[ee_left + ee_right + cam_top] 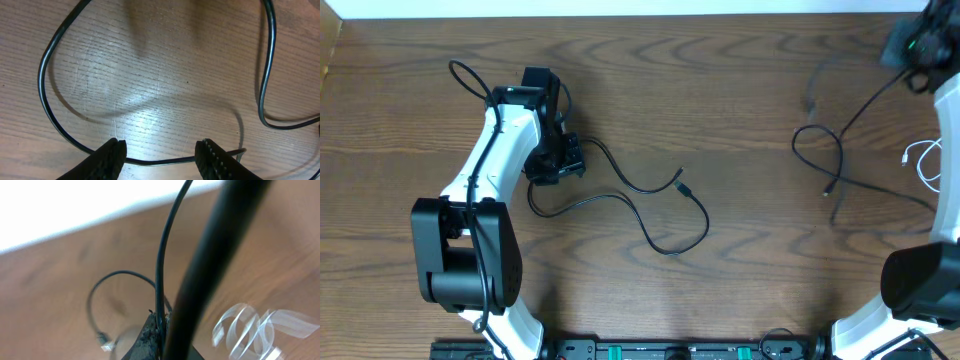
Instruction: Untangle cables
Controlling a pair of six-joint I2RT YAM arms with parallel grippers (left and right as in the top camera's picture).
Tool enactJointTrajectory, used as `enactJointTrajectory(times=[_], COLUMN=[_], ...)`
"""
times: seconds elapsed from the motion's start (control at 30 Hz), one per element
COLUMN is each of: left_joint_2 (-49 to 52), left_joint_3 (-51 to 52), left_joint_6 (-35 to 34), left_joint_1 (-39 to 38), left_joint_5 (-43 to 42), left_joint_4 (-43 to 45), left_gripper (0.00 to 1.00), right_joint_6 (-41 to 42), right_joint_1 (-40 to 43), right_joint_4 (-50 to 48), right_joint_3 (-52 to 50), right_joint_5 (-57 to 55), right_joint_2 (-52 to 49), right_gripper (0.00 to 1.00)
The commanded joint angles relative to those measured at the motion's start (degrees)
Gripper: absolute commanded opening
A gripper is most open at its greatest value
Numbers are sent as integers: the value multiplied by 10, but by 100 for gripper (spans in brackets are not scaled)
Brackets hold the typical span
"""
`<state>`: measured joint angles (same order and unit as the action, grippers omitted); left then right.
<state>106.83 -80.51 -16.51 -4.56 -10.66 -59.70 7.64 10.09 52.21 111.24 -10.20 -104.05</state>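
No text, label, brand, number or sign can be read in any of the three views. At 6 o'clock in the overhead view, the dark rail (650,351) at the worktop's edge carries small green patches. They are too small to tell whether they bear any print.

The left gripper (160,159) is hovering low over the left half of the table (720,120), 2 fingers (112,157) standing apart. The right gripper (160,330) is hanging at the table's far-right corner, clamped, apparently pinching the black cable (159,265).
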Motion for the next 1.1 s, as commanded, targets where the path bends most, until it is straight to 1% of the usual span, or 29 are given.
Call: enactJointTrajectory(times=[0.0,0.07,0.17,0.23,0.4,0.47,0.6,0.73,0.9,0.97,1.07], left_joint_2=[6,6,5,5,6,5,5,5,5,5,5], left_joint_3=[5,5,5,5,5,5,5,5,5,5,5], left_joint_6=[-3,-5,-18,-18,-18,-18,-18,-18,-18,-18,-18], left_joint_1=[0,0,0,0,0,0,0,0,0,0,0], left_joint_5=[-3,-3,-3,-3,-3,-3,-3,-3,-3,-3,-3], left_joint_4=[-2,-2,-2,-2,-2,-2,1,4,4,3,2], left_gripper=[51,51,50,51,51,51,50,51,51,51,51], right_joint_6=[-124,-144,-146,-136,-72,-64,-64,-63,-36,-22,-15], right_joint_1=[4,6,14,23,57,69,83,86,83,83,82], right_joint_4=[-51,-86,-129,-129,-115,-111,-83,-16,77,95,106], right_joint_3=[49,59,60,59,45,33,5,-24,-54,-74,-116], right_joint_5=[-153,-213,-275,-276,-274,-257,-185,-127,13,44,62], right_joint_2=[14,14,14,13,8,8,8,8,8,8,8], right_gripper=[1,1,1,1,1,1,1,1,2,2,1])
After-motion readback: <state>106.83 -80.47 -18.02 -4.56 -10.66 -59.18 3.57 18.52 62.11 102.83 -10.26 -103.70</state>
